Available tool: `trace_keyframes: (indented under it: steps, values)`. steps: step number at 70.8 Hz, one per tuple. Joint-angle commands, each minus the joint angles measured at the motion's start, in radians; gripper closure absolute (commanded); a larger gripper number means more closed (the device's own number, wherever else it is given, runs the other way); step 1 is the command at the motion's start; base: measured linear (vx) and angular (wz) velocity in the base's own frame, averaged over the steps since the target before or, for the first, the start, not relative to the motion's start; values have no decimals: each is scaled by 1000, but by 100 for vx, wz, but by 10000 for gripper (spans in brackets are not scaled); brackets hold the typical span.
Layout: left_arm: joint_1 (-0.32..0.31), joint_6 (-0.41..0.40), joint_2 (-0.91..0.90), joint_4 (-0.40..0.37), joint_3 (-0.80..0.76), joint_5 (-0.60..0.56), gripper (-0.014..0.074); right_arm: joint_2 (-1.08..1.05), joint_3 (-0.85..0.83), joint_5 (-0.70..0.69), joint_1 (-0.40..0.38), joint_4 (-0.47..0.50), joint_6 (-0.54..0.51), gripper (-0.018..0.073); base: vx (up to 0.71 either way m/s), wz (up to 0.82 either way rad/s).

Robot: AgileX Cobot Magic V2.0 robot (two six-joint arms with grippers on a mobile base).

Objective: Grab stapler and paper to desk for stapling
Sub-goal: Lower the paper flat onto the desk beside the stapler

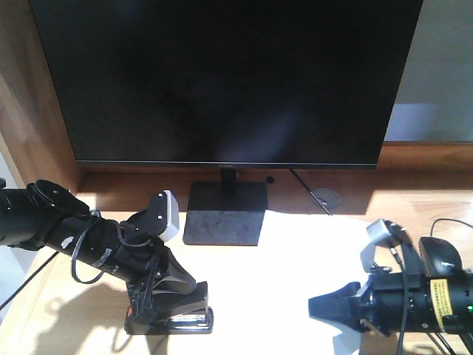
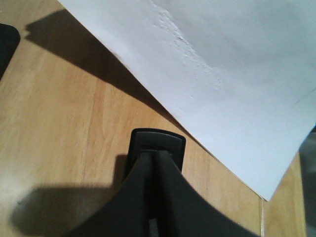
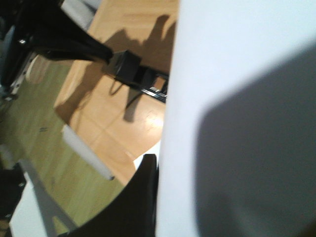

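Note:
The black stapler (image 1: 177, 319) lies on the light wood desk (image 1: 81, 322) at the front left, its metal channel showing. My left gripper (image 1: 166, 309) is shut on it from above; in the left wrist view the two fingers (image 2: 148, 170) meet over the stapler's black end (image 2: 157, 140). The white paper (image 1: 295, 251) is held up over the desk's middle and right. My right gripper (image 1: 318, 306) is shut on its near edge. The right wrist view shows one black finger (image 3: 145, 173) against the paper (image 3: 222, 59), with the other hidden behind the sheet. There the stapler (image 3: 131, 69) sits beyond.
A large black monitor (image 1: 222, 81) stands at the back on a dark square base (image 1: 225, 214). A black mouse (image 1: 443, 255) and cables lie at the far right. A cable grommet (image 1: 325, 197) sits behind the paper. A brown wooden panel (image 1: 29, 96) rises at the left.

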Motion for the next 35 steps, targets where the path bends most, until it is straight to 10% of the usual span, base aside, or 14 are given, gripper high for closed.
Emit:
trace_keyframes:
  steps: [1, 35]
  values:
    - [-6, -10, -42, -51, -19, 36, 603, 12, -25, -83, 2, 40, -37, 561, 0, 0]
    - [-6, -10, -42, -51, -19, 36, 603, 204, -25, -222, 2, 135, -152, 561, 0, 0]
